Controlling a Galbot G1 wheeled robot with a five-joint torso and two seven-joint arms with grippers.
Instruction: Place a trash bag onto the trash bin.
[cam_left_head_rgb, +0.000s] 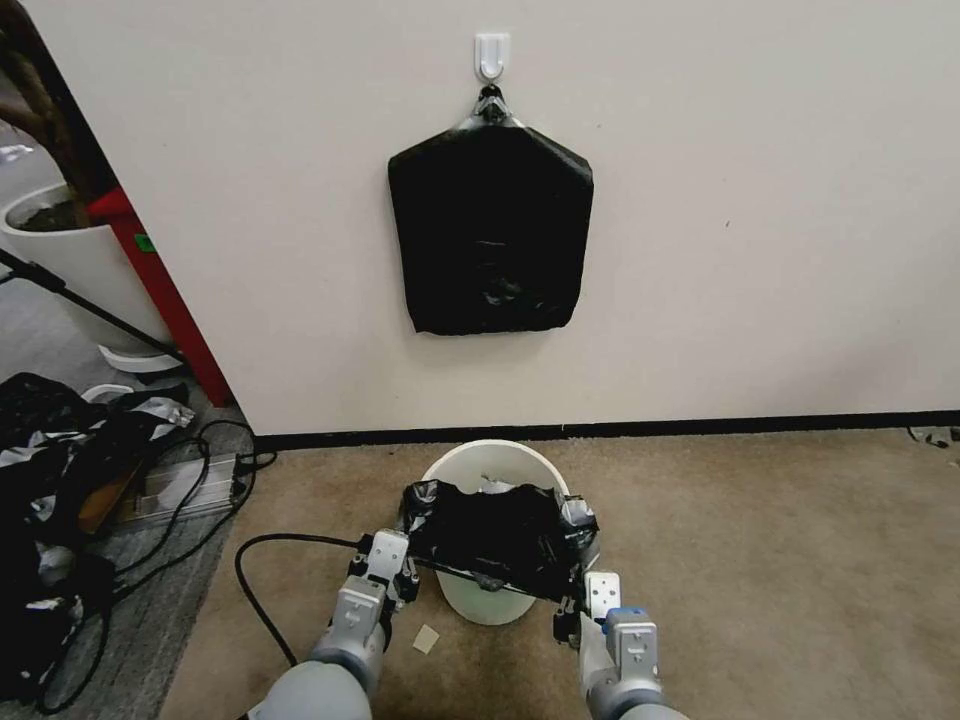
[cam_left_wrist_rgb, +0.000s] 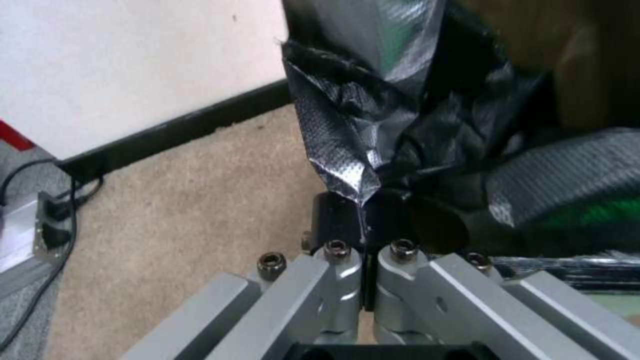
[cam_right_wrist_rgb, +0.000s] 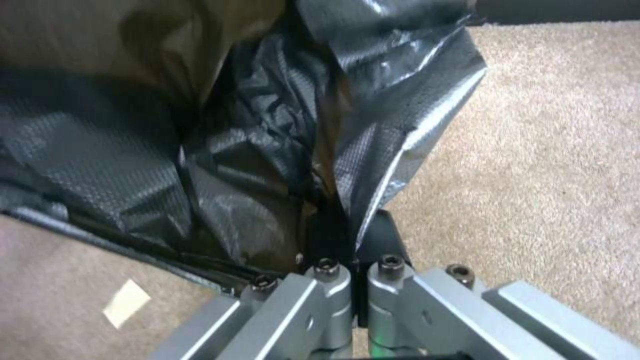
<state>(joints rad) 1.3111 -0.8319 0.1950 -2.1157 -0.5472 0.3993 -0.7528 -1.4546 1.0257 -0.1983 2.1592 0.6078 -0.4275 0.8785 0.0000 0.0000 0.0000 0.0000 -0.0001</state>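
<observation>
- the trash bin (cam_left_head_rgb: 493, 462), cream-white and round, stands on the tan carpet (cam_left_head_rgb: 760, 560) just before the wall's black baseboard (cam_left_head_rgb: 700, 428).
- the trash bag (cam_left_head_rgb: 497, 532) is stretched across the near part of the bin's mouth; the far arc of the rim stays bare, and a bit of the bin's pale side shows below the bag's near edge.
- the left gripper (cam_left_head_rgb: 402, 566) sits at the bag's left corner, its jaws pressed together on a fold of the film; the left wrist view shows the silvery wrinkled film (cam_left_wrist_rgb: 347, 150) running down into the pinched tips (cam_left_wrist_rgb: 363, 220).
- the right gripper (cam_left_head_rgb: 578, 598) holds the bag's right corner the same way, jaws squeezed on the film, seen close in the right wrist view (cam_right_wrist_rgb: 352, 235).
- on the wall above, a thick black pack of bags (cam_left_head_rgb: 490, 230) hangs from a white hook (cam_left_head_rgb: 492, 55).
- a small pale scrap (cam_left_head_rgb: 426, 639) lies on the carpet by the left arm.
</observation>
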